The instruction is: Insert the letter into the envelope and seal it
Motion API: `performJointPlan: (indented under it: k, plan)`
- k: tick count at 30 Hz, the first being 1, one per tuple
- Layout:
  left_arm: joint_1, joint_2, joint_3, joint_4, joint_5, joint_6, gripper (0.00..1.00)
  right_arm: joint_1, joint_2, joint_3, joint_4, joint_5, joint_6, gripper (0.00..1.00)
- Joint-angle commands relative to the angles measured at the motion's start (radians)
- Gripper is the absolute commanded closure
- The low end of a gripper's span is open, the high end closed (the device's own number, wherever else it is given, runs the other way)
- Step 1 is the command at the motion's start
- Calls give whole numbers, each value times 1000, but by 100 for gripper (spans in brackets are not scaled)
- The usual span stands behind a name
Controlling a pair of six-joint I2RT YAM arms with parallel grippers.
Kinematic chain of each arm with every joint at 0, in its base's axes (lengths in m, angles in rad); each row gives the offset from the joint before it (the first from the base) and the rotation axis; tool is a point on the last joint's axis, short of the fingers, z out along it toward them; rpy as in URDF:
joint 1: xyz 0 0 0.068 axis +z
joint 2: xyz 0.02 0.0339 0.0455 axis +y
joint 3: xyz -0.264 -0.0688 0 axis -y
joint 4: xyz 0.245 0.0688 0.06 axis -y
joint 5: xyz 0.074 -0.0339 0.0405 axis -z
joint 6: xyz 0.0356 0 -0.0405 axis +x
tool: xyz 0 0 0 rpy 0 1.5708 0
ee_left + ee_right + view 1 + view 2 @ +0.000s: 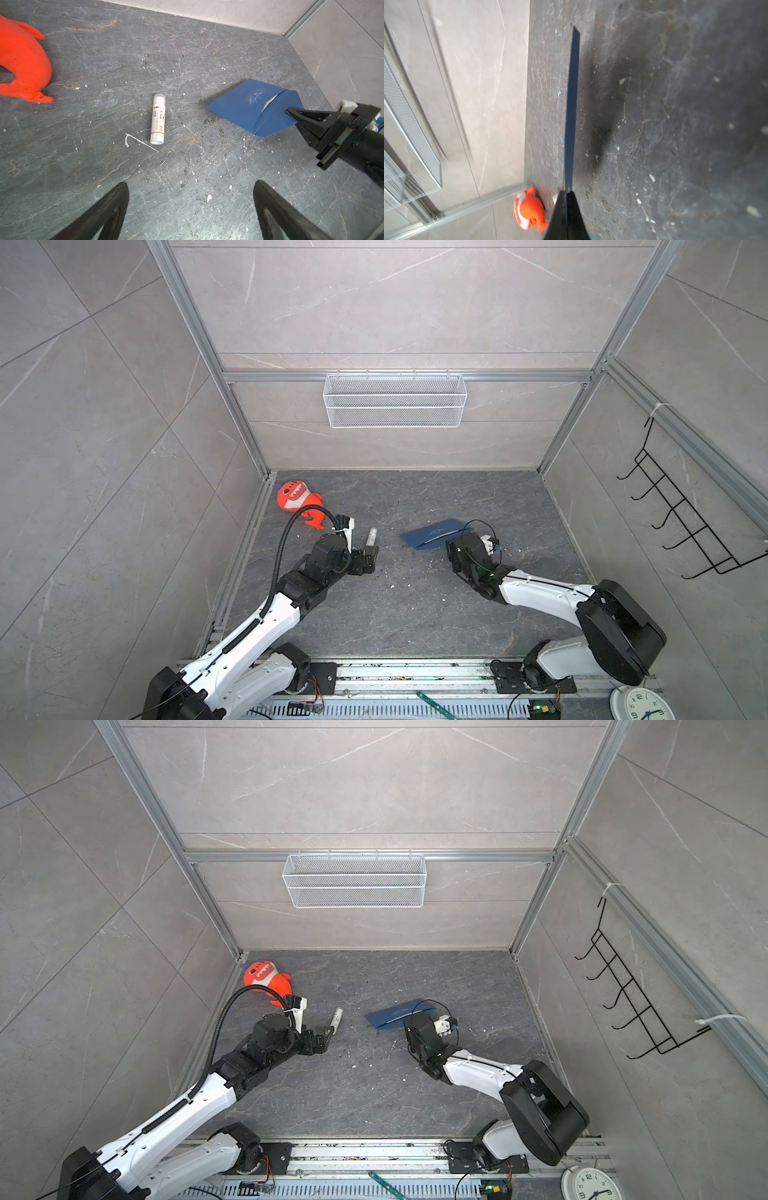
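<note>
Navy blue is the envelope [245, 108], and it is the main container on the dark grey marbled table [415, 614]. It sits right of the middle in both top views [432, 535] [390, 1017]. The right gripper [288, 110] has its jaws closed tight on one edge of the flap side, so the envelope is pinched there and held tilted. The right wrist view shows it almost edge-on [572, 104] with a dark shadow beside it on the table. A thin pale strip [269, 102] shows in the gap along the flap's crease. It is something inside the envelope, but it is too small to tell whether it is the letter. The left gripper [190, 184] has its jaws spread wide and holds nothing. It hangs over the table near a white glue stick [158, 119], which lies flat just beyond the fingertips and apart from them. An orange plush toy [297, 499] lies in the far left corner. A white wire mesh basket [395, 410] hangs on the rail of the back wall.
</note>
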Motion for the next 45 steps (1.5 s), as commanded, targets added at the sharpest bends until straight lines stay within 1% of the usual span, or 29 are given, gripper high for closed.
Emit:
performJointPlan:
  k: [1,3,6,10,12,13,14,16,18,20,22,24,26,27,28,30,31,35,37,40,41,43,45]
  plan:
    - [6,-16,8,13,30,25,5,86,42,25,-59,287,267,100]
    - [6,-17,10,6,34,30,5,136,68,58,-144,361,353,100]
    - [6,-20,15,-6,34,39,5,196,111,90,-216,437,465,100]
    - [7,-22,18,-11,37,48,6,253,167,135,-335,450,614,100]
    - [7,-23,18,-11,40,51,6,277,191,150,-383,438,679,100]
    - [7,-23,18,-12,37,51,6,288,198,153,-397,436,701,97]
    - [7,-22,19,-11,38,54,7,301,203,156,-415,436,719,89]
    - [7,-23,18,-15,37,55,7,326,206,156,-440,433,749,71]
    - [7,-23,22,-22,36,58,7,347,185,136,-433,432,725,52]
    - [7,-24,27,-33,36,65,8,357,132,112,-437,409,630,38]
    - [7,-21,32,-45,33,75,8,358,53,86,-446,391,459,23]
    - [11,-11,39,-55,30,84,7,357,-36,50,-454,394,299,15]
    - [13,10,56,-76,30,97,7,352,-139,20,-475,412,99,7]
    - [16,28,71,-92,31,102,7,350,-195,18,-516,422,-5,3]
    - [18,47,91,-113,30,110,7,346,-250,21,-552,431,-121,1]
    - [28,92,131,-149,35,128,8,332,-341,34,-607,428,-350,1]
    - [35,126,155,-168,45,136,9,319,-383,49,-656,419,-445,1]
    - [62,254,236,-200,81,157,13,252,-515,99,-789,379,-725,1]
    - [71,333,279,-211,85,170,15,190,-563,121,-795,305,-912,1]
    - [81,452,338,-224,92,181,17,82,-574,175,-826,148,-1105,1]
    - [84,484,356,-227,95,183,19,59,-565,193,-840,113,-1147,1]
    - [88,562,392,-227,95,191,22,25,-532,230,-875,69,-1227,1]
    - [93,627,429,-234,90,197,24,13,-495,255,-891,44,-1272,1]
